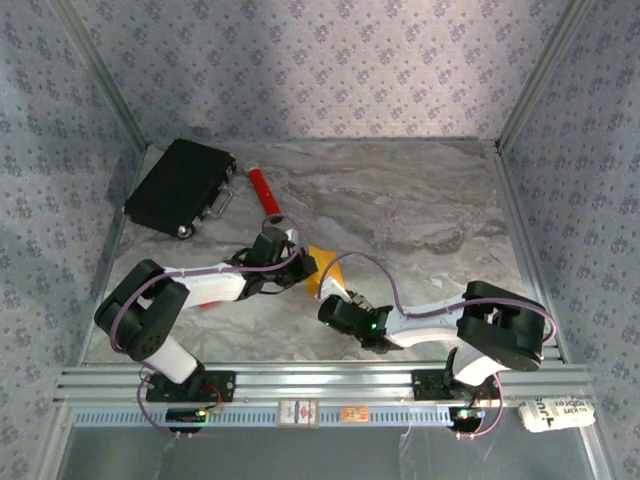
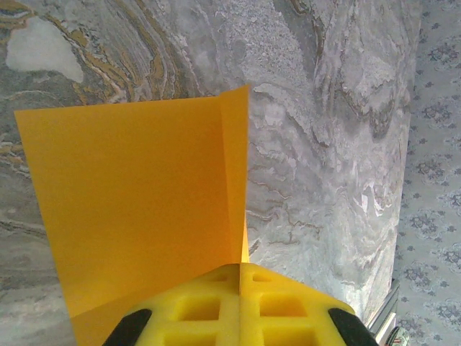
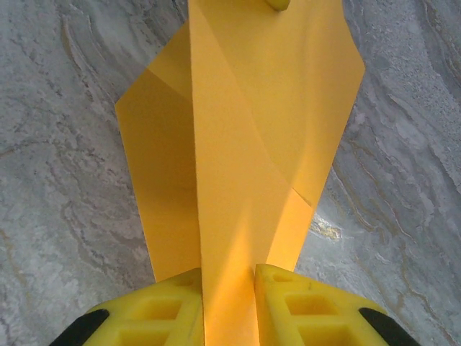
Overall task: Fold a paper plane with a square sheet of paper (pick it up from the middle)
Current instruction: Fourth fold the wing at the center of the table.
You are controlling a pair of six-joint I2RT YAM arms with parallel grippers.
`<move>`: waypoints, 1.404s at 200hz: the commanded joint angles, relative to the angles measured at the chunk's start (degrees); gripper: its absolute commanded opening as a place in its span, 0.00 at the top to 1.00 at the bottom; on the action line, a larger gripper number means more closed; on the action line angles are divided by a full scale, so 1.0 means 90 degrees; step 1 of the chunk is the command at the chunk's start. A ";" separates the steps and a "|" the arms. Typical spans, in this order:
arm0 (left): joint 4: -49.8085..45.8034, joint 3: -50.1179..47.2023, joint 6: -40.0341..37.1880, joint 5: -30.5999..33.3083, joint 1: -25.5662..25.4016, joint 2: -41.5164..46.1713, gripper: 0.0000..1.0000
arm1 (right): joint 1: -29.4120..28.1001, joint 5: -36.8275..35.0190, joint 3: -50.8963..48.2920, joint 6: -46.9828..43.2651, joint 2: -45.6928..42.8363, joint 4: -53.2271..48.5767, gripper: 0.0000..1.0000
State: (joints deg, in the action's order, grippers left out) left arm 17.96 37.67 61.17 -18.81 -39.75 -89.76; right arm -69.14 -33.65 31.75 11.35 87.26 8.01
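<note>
The square sheet of paper (image 1: 328,272) is orange-yellow, creased into a partly folded shape, and sits between the two grippers at the table's middle. My left gripper (image 1: 300,266) comes at it from the left. In the left wrist view its yellow fingers (image 2: 288,306) are pressed together, with the paper's upright crease (image 2: 234,180) running into the seam, and the left gripper (image 2: 241,267) is shut on it. In the right wrist view a raised fold of the paper (image 3: 245,144) fills the gap between the fingers (image 3: 302,306), and the right gripper (image 3: 229,277) is still closing on it.
A black case (image 1: 180,187) lies at the back left, with a red cylinder (image 1: 263,190) beside it. Something small and red (image 1: 205,303) shows under the left arm. Patterned walls enclose the marble table (image 1: 420,210) on three sides.
</note>
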 commanded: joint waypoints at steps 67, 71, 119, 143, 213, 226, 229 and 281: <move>-0.0055 0.0028 0.0059 -0.0107 0.0048 0.0050 0.96 | 0.0025 -0.0030 0.0017 0.0154 0.0037 0.0037 0.82; -0.0054 0.0024 0.0059 -0.0107 0.0048 0.0046 0.96 | 0.0026 -0.0022 0.0017 0.0159 0.0032 0.0038 0.82; -0.0043 0.0023 0.0079 -0.0108 0.0061 0.0046 0.96 | 0.0056 0.0038 0.0018 0.0269 0.0040 0.0036 0.88; -0.0035 0.0014 0.0118 -0.0086 0.0067 0.0063 0.92 | 0.0063 0.0115 0.0014 0.0291 0.0032 0.0076 0.91; -0.0350 -0.0120 0.0203 0.0054 0.0242 0.0709 0.42 | 0.0542 0.1462 -0.0084 0.0887 0.0168 0.0428 0.94; -0.0473 -0.0168 0.0186 0.0087 0.0289 0.0876 0.41 | 0.0599 0.1666 -0.0109 0.0942 0.0199 0.0554 0.94; -0.0495 -0.0187 0.0185 0.0096 0.0303 0.0912 0.41 | 0.0614 0.1702 -0.0108 0.0963 0.0210 0.0556 0.94; -0.0727 -0.0413 0.0206 0.0213 0.0389 0.1383 0.38 | 0.0886 0.2357 -0.0176 0.1248 0.0353 0.0799 0.93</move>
State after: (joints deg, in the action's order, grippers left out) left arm 13.54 35.16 63.11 -18.00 -36.62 -79.46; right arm -62.06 -17.04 31.53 20.05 89.25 13.96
